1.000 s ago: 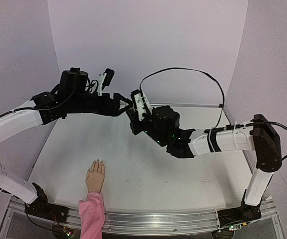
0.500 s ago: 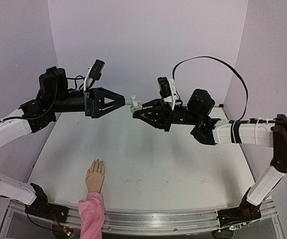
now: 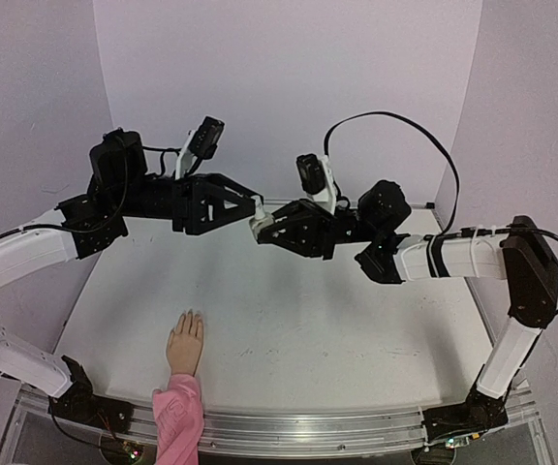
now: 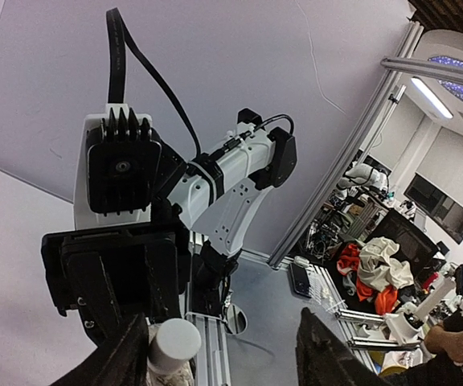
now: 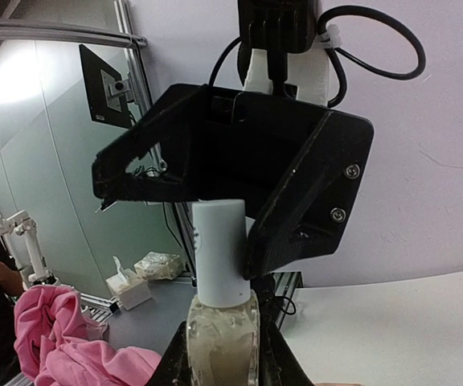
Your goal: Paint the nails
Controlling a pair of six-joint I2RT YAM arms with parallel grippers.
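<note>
Looks like the uncapping step. The right gripper (image 5: 222,368) is clamped on the little polish bottle (image 5: 222,331), which looks full of pale cream polish, white cap (image 5: 219,245) still on. The left gripper (image 4: 223,362) is spread wide around that cap, mid-frame in the top view. Next it'd need to pinch and twist. The nails (image 3: 190,315) are lower left on the mannequin hand (image 3: 184,347), well apart from both.

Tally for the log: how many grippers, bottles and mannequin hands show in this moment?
Grippers: 2 (left gripper, right gripper)
Bottle: 1
Mannequin hand: 1
Total: 4
</note>
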